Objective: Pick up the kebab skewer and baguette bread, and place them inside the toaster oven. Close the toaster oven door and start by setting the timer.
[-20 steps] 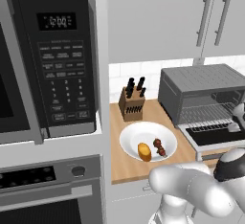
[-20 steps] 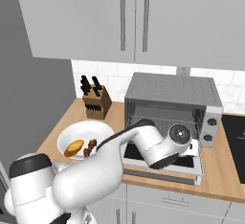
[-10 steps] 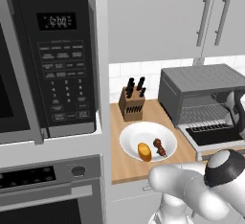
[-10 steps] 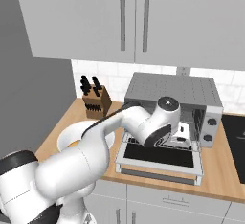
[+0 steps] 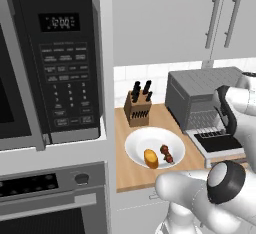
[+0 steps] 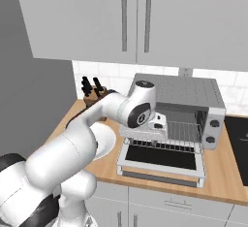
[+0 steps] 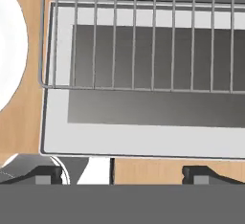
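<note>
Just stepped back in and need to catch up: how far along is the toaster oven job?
Done: the oven door hangs open, rack pulled out and bare. In hand: nothing; the open pincer hovers above the door. Left: the skewer and bread lie in the white bowl; load both, shut door, set timer.

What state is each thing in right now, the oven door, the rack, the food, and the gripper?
toaster oven door: open, dropped flat.
wire rack: bare, nothing on it.
kebab skewer: lying in the white bowl.
baguette bread: in the bowl beside it.
gripper: open, holding nothing.
</note>
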Motion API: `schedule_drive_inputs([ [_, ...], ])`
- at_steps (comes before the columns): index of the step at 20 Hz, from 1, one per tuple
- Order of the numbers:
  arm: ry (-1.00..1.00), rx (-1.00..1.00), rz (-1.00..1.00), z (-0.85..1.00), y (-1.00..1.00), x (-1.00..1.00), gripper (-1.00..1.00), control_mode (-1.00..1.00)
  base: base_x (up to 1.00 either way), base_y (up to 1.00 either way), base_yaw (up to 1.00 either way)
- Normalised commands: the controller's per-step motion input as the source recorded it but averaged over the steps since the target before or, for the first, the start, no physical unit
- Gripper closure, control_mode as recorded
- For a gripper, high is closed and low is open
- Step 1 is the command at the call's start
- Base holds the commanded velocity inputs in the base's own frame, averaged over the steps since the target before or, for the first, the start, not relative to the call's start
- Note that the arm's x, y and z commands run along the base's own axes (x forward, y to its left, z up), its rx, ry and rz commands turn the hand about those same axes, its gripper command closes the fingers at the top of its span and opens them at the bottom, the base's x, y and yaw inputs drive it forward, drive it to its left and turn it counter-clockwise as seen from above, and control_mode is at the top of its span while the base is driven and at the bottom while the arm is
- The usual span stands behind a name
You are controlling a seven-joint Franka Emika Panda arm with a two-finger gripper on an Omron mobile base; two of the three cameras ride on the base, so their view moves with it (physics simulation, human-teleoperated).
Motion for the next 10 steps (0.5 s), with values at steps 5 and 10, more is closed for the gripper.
schedule_drive_inputs([
  [5,0.0,0.0,0.1,-0.18,0.95,-0.1,-1.0,-1.0,0.0,0.0,0.0],
  [10,-0.09,0.0,0.02,-0.14,0.86,-0.1,-1.0,-1.0,0.0,0.0,0.0],
])
